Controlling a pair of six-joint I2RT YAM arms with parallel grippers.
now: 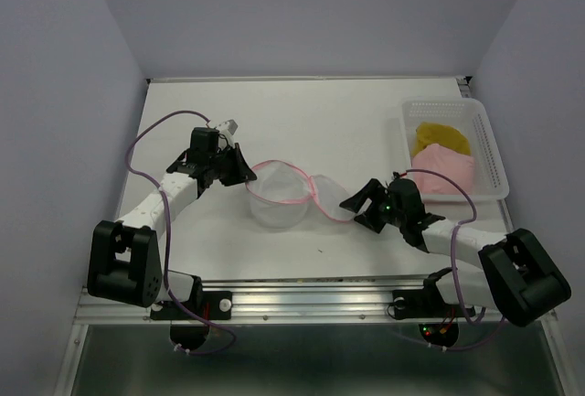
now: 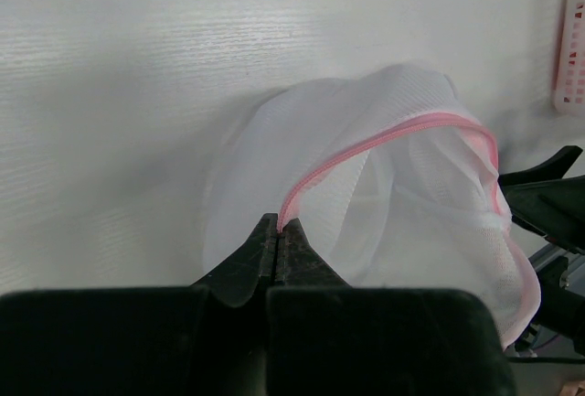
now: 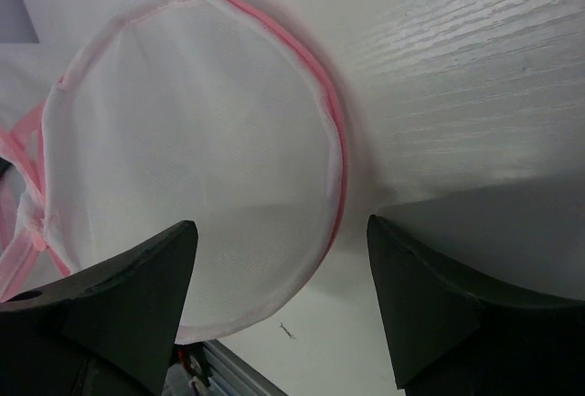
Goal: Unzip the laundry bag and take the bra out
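The laundry bag [image 1: 279, 199] is white mesh with pink trim. It stands open mid-table, its round lid flap [image 1: 327, 197] folded out to the right. My left gripper [image 1: 245, 174] is shut on the pink rim at the bag's left edge; in the left wrist view the rim [image 2: 384, 140] runs out from between the closed fingertips of the gripper [image 2: 277, 224]. My right gripper [image 1: 356, 206] is open and empty beside the flap; in the right wrist view it [image 3: 281, 225] straddles the flap's edge [image 3: 192, 140]. No bra shows inside the bag.
A white lattice basket [image 1: 494, 154] at the right holds a pink cloth [image 1: 448, 167] and a yellow cloth [image 1: 443, 133]. Grey walls close in the table on the left, back and right. The metal rail [image 1: 302, 297] runs along the near edge.
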